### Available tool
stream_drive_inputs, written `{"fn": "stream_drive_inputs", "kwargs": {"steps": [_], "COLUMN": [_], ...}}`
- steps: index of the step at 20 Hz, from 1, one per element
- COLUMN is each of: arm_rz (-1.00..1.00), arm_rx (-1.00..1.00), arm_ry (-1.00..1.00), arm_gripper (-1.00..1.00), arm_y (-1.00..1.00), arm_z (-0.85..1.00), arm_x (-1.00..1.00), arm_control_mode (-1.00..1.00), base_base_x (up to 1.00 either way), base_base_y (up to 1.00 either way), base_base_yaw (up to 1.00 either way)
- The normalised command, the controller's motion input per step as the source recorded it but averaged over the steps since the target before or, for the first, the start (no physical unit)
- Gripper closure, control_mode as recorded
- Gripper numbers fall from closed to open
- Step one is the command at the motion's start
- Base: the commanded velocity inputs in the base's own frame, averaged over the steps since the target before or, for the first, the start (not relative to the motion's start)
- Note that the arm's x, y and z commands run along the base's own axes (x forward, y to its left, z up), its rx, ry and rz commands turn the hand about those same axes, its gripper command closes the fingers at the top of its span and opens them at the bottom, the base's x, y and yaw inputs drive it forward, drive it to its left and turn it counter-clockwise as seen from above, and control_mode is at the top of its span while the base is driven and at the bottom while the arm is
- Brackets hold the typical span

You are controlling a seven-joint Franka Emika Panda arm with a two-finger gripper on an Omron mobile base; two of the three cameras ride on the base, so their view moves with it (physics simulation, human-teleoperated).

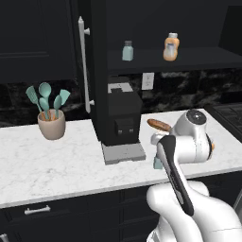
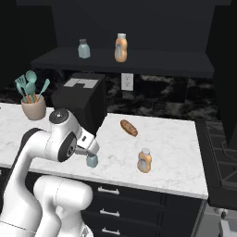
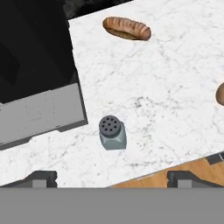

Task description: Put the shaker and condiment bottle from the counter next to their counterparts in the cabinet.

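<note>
The shaker (image 3: 112,132), blue-grey with a dark perforated cap, stands upright on the white marble counter (image 3: 166,96) near its front edge. My gripper (image 3: 112,178) hangs open well above and still short of it, the fingertips not yet on either side of it. From the right base the shaker (image 2: 92,160) peeks out under my hand. The orange condiment bottle (image 2: 144,160) stands to its right, also seen as the bottle (image 3: 220,94) at the frame edge. On the cabinet shelf (image 2: 152,67) stand the counterparts: a pale teal shaker (image 2: 84,48) and an orange bottle (image 2: 121,47).
A black coffee machine (image 2: 81,99) with a grey base (image 3: 39,113) stands close to the left of the shaker. A bread roll (image 2: 129,127) lies behind it. A utensil pot (image 1: 51,124) sits far left. The cabinet door (image 1: 97,66) with its white handle (image 1: 84,66) stands open.
</note>
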Motion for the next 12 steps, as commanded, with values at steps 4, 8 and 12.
{"fn": "stream_drive_inputs", "kwargs": {"steps": [4, 8, 12], "arm_rz": [0.0, 0.0, 0.0], "arm_rx": [0.0, 0.0, 0.0], "arm_ry": [0.0, 0.0, 0.0], "arm_gripper": [-1.0, -1.0, -1.0], "arm_y": [0.0, 0.0, 0.0], "arm_z": [-0.21, -0.22, -0.25], "arm_x": [0.21, 0.15, 0.1], "arm_control_mode": [-1.0, -1.0, -1.0], "base_base_x": [0.0, 0.0, 0.0], "base_base_y": [0.0, 0.0, 0.0], "base_base_yaw": [0.0, 0.0, 0.0]}}
